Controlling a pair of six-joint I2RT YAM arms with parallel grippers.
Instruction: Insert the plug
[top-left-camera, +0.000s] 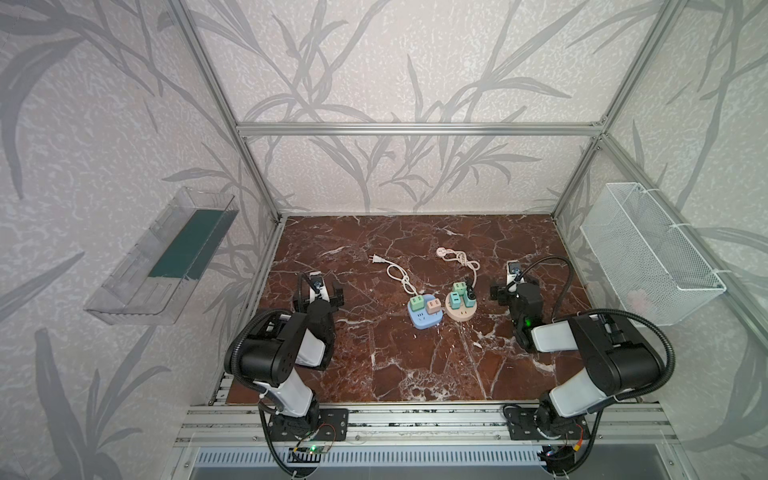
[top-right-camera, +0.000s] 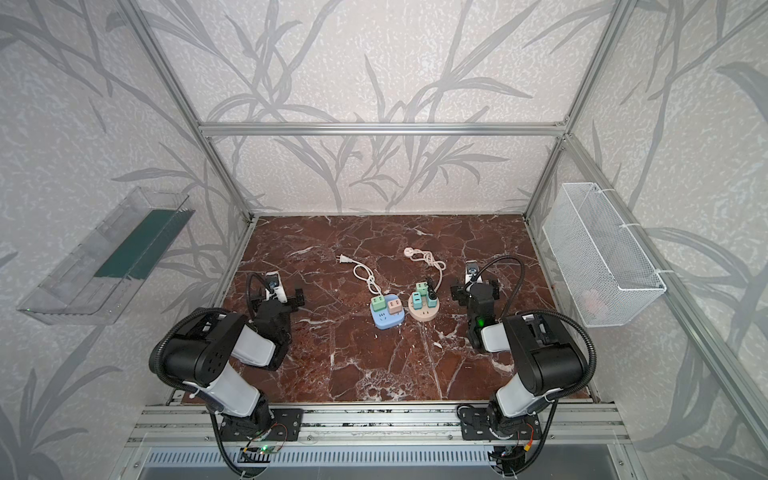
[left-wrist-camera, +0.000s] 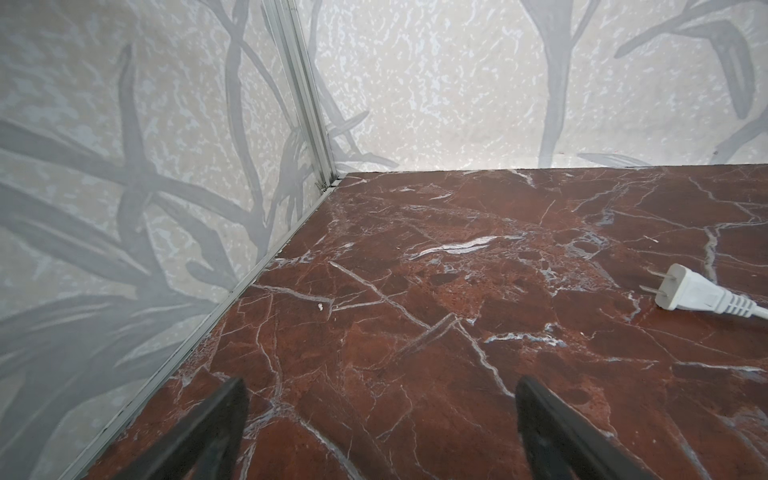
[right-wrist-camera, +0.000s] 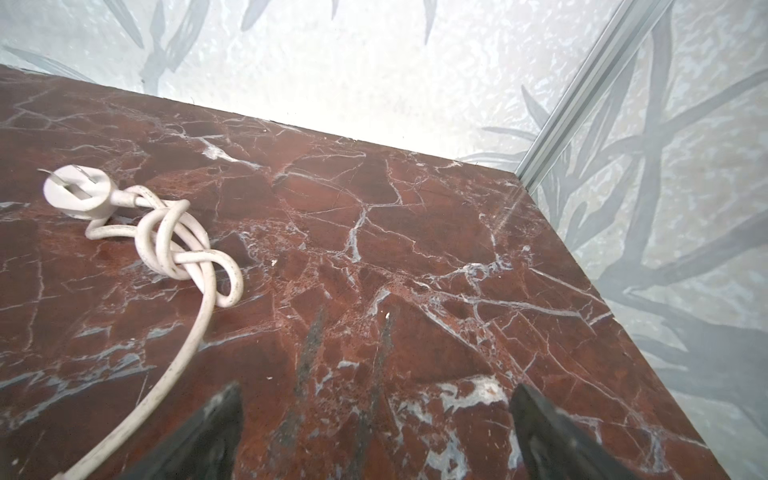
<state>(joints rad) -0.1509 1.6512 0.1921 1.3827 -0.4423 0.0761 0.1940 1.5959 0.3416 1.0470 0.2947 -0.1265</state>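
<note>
A white two-prong plug (top-left-camera: 376, 259) (top-right-camera: 344, 259) (left-wrist-camera: 685, 293) lies on the red marble tabletop (top-left-camera: 415, 365). Its looped cord runs to a blue socket block (top-left-camera: 422, 318) (top-right-camera: 386, 319) that carries a green and a pink adapter. A cream round plug (top-left-camera: 441, 251) (top-right-camera: 409, 251) (right-wrist-camera: 77, 193) with a knotted cord (right-wrist-camera: 178, 249) leads to a beige round socket (top-left-camera: 459, 311) (top-right-camera: 424, 311) holding teal adapters. My left gripper (top-left-camera: 319, 287) (top-right-camera: 277, 291) (left-wrist-camera: 380, 386) hovers open and empty, left of the white plug. My right gripper (top-left-camera: 515, 286) (top-right-camera: 474, 286) (right-wrist-camera: 376, 390) is open and empty, right of the beige socket.
A clear plastic bin (top-left-camera: 162, 257) hangs on the left wall and a white wire basket (top-left-camera: 648, 253) on the right wall. Aluminium frame posts (left-wrist-camera: 307, 104) stand in the back corners. The arm bases sit on a metal rail (top-left-camera: 415, 419) along the front edge.
</note>
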